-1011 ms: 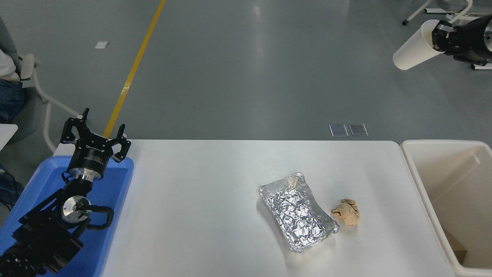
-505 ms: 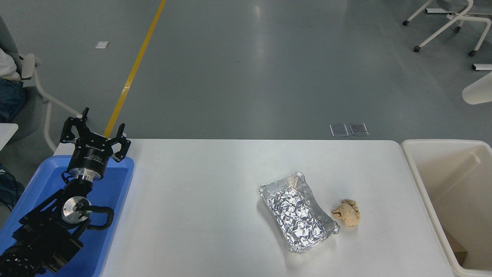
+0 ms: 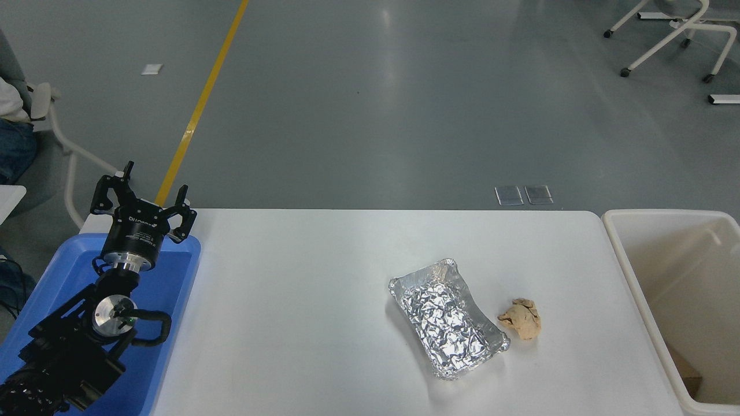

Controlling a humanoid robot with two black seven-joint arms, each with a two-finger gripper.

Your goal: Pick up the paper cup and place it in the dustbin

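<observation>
A: Where is the left gripper (image 3: pixel 140 198)?

B: At the lower left of the frame, over the far end of a blue tray (image 3: pixel 173 271). Its fingers are spread apart and hold nothing. The arm runs down from it into the bottom left corner.

A: And the right one?

B: No part of it shows in this frame.

A: Can you find the cup?

B: No. It is nowhere in the picture, neither on the table (image 3: pixel 300 300) nor in the part of the bin that shows.

A: Where is the bin (image 3: pixel 621 254)?

B: At the right edge, lower half of the frame, just beside the table's right end. It is cut off by the frame edge. Its cream walls go deep, and something brown lies at the bottom near the lower right corner; I cannot tell what it is.

A: What lies on the table?

B: A foil tray (image 3: pixel 448 318), right of centre and low in the frame, set at a slant, its inside crinkled. Just to its right lies a crumpled brown paper ball (image 3: pixel 521 318), near the tray but apart from it.

A: Anything beyond the table?

B: Grey floor with a yellow line (image 3: pixel 202 104) slanting down from the top toward the gripper. Chair legs (image 3: pixel 670 40) show at the upper right. At the upper left edge, part of a seated person (image 3: pixel 13 133) shows.
</observation>
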